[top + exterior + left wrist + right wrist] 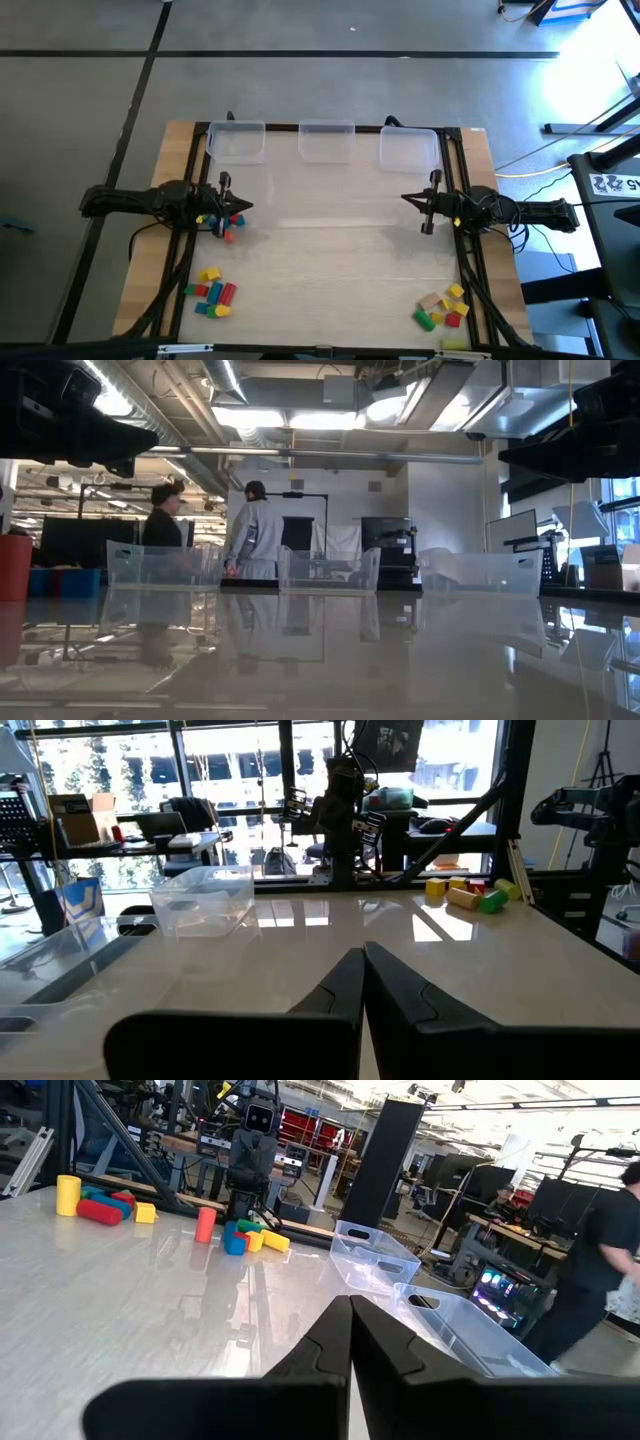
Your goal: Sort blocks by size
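Left gripper (243, 207) and right gripper (405, 198) are both clenched, empty. The high view shows blocks (229, 224) just beside the left gripper's fingertips.

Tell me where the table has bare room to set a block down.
The widest bare patch is mid-table, bordered by the three bins at the far edge and the two grippers, left and right. The near middle is free too. It is crowded under the left gripper and at both near corners, where blocks and are clustered.
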